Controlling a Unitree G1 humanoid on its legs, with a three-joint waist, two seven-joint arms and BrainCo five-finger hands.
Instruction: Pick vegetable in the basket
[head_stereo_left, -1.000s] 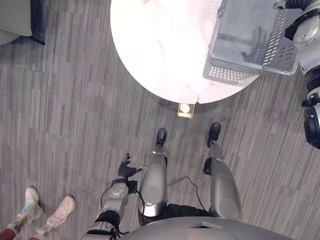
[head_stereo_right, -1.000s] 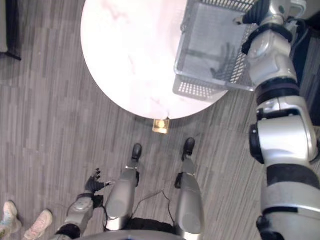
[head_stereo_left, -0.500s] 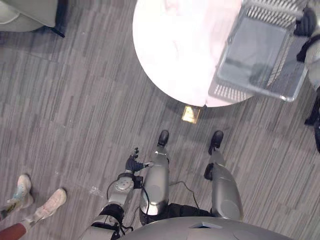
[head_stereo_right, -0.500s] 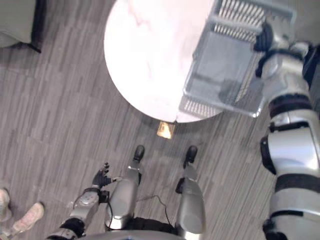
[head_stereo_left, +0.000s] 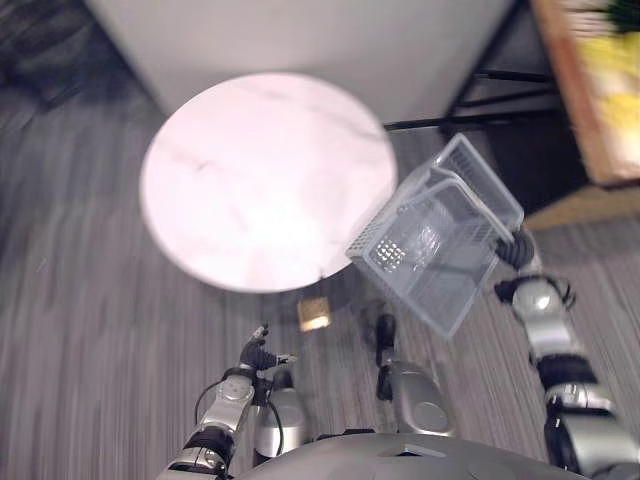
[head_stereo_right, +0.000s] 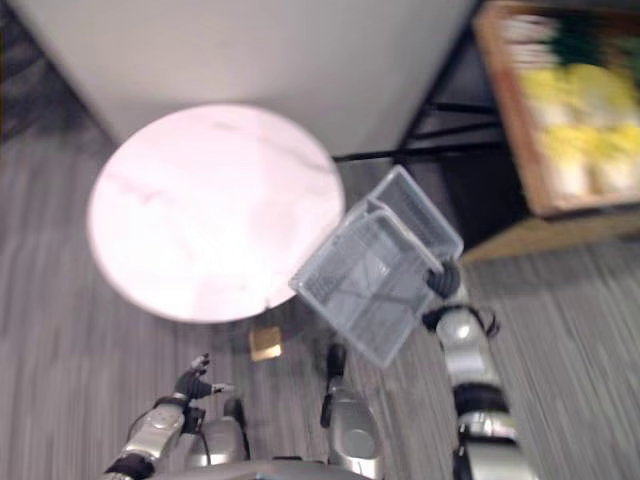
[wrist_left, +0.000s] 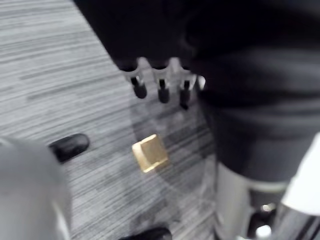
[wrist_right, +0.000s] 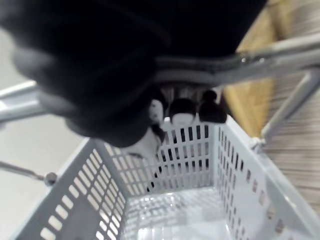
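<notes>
Task status: early stage, nothing collected. The basket (head_stereo_left: 438, 268) is carried in the air by the right hand (head_stereo_right: 444, 279), tilted, hanging just off the edge of the round white table (head_stereo_left: 265, 180) and over the floor. In the right wrist view the fingers (wrist_right: 182, 112) are curled round the metal handle (wrist_right: 235, 65). What shows of the basket's inside is bare – no vegetable in it.

The left hand (head_stereo_left: 259, 353) hangs low at the robot's side. Its fingers (wrist_left: 161, 92) are straight and slack, holding nothing, above the floor near a brass floor plate (head_stereo_left: 314, 313).

The only produce in sight is a blurred yellow and green mass (head_stereo_right: 565, 130) in a wooden crate (head_stereo_right: 515, 150), well beyond the basket on the right. The kind cannot be told. Judged remaining: approach the crate, take a vegetable, place it in the basket – the whole of the pick, in effect.

Clearances: the table top carries nothing, and its rim lies close to the basket's near corner. A swing to the left risks a knock there. A black frame (head_stereo_right: 420, 153) stands between table and crate, at the foot of a grey wall (head_stereo_left: 300, 40); its bars narrow the way in. Open floor lies on the right, below the crate, and appears to be the freer line of approach
</notes>
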